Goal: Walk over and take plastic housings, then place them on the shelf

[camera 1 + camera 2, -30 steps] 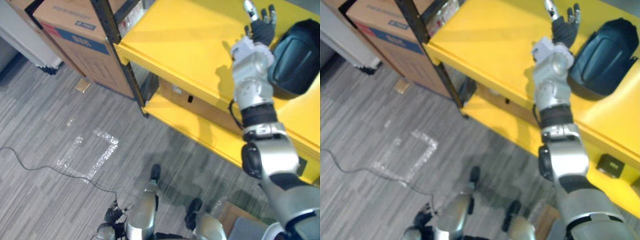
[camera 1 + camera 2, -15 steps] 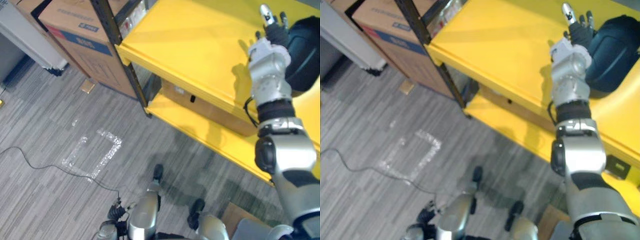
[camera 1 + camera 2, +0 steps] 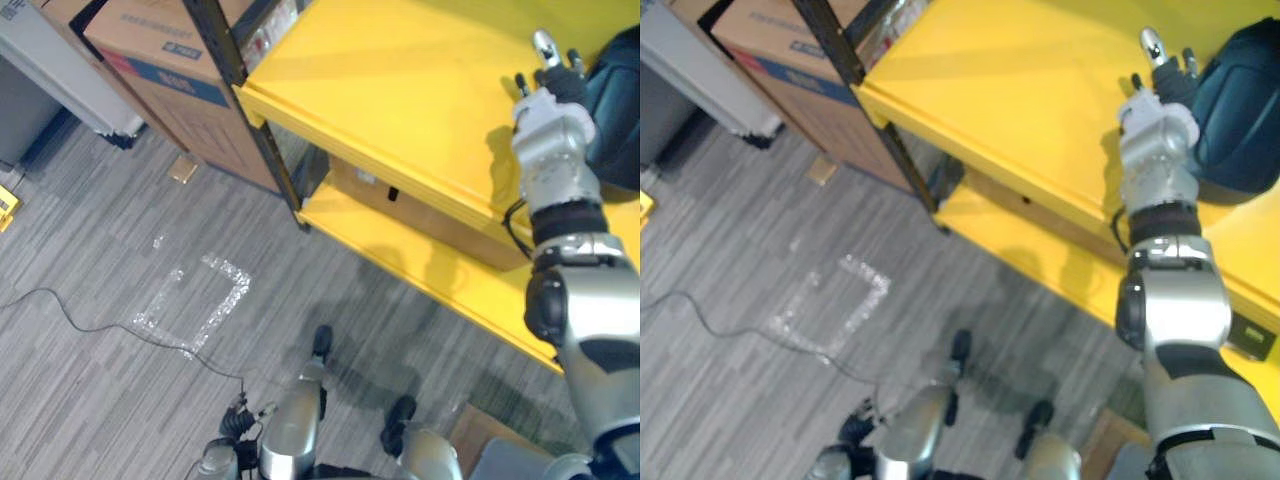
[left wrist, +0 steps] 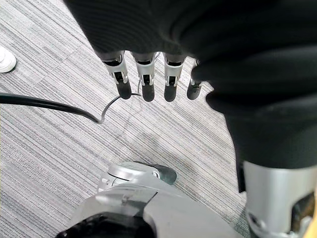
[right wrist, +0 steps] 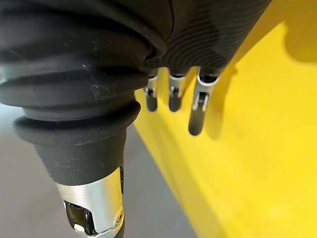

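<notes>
Right eye view: the dark plastic housing [image 3: 1240,75] lies on the top board of the yellow shelf [image 3: 1020,70], toward its right end. The right hand [image 3: 560,78] is held over that board, just beside the housing; contact cannot be confirmed. Its fingers [image 5: 197,106] are straight and hold nothing. The left hand [image 4: 144,79] hangs over the grey carpet [image 4: 59,148] in front of the shelf, fingers straight, empty.

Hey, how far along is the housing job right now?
Done: one dark plastic housing lies on the yellow shelf. In hand: nothing; the right hand is open beside it, the left hand open over the floor. Left: probably fetching more housings.
</notes>
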